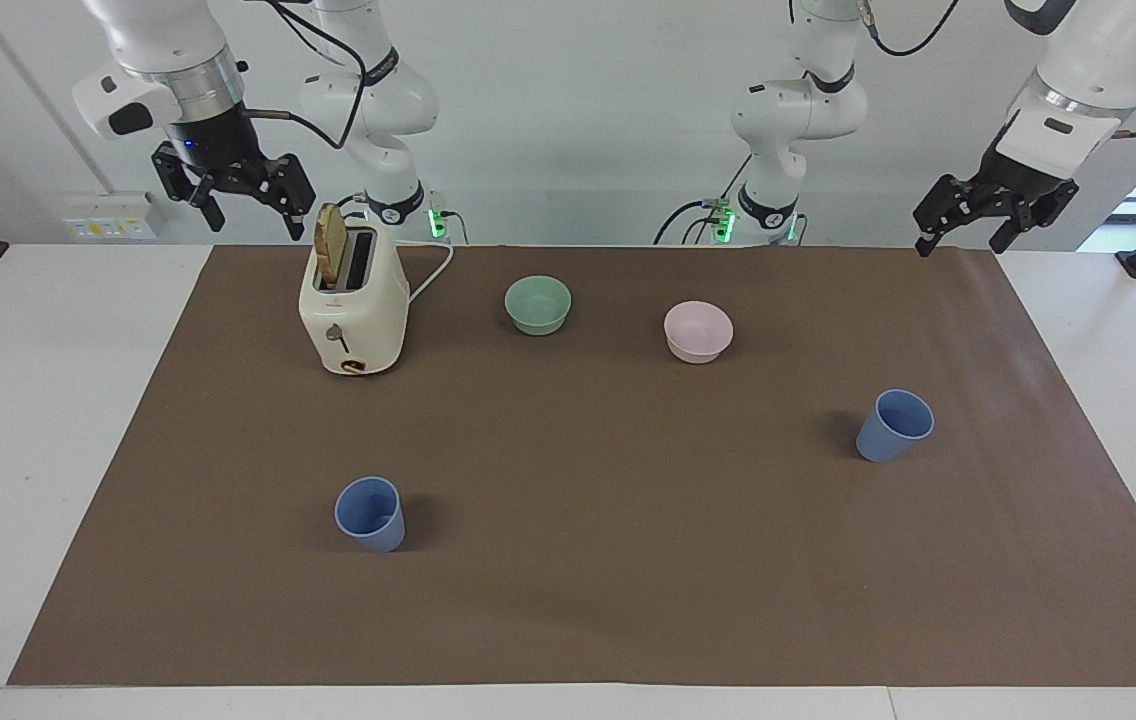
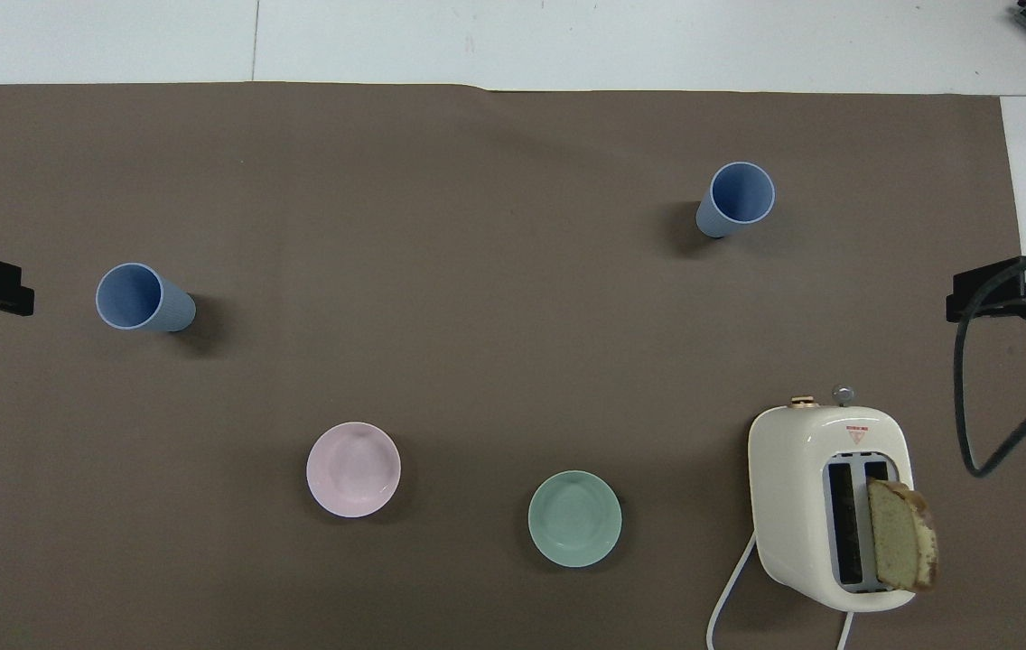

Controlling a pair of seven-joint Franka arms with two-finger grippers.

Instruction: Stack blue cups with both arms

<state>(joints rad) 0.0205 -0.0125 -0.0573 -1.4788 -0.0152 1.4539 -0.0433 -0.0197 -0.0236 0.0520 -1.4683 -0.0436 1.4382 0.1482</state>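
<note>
Start of task, nothing grasped yet. Both arms wait up high at opposite sides of the bench.

Right end effector (image 1: 240, 205) hangs over the mat edge just by the toaster (image 1: 353, 305), fingers spread wide, empty. Left end effector (image 1: 968, 228) hangs over the mat edge at the left arm's end, also wide open, empty.

2 blue cups, both upright, mouths up, well apart. Cup A (image 1: 371, 514) sits toward the right arm's end, farther from the robots than the toaster. Cup B (image 1: 894, 425) sits toward the left arm's end, farther from the robots than the pink bowl (image 1: 698, 331). Green bowl (image 1: 538, 304) sits between the toaster and the pink bowl; not part of the task. Bread slice (image 1: 331, 246) sticks up from a toaster slot.

Step in hand, my read: pre-reach, approach not begun.

Next move prob: each arm drops to its nearer cup, right to A, left to B, pinching the rim or wall. Then 1 cup is lifted over the other, mouths aligned, and lowered in. Cups taper, so the lifted one must stay upright and centred or it will catch the rim and tip the lower cup.
</note>
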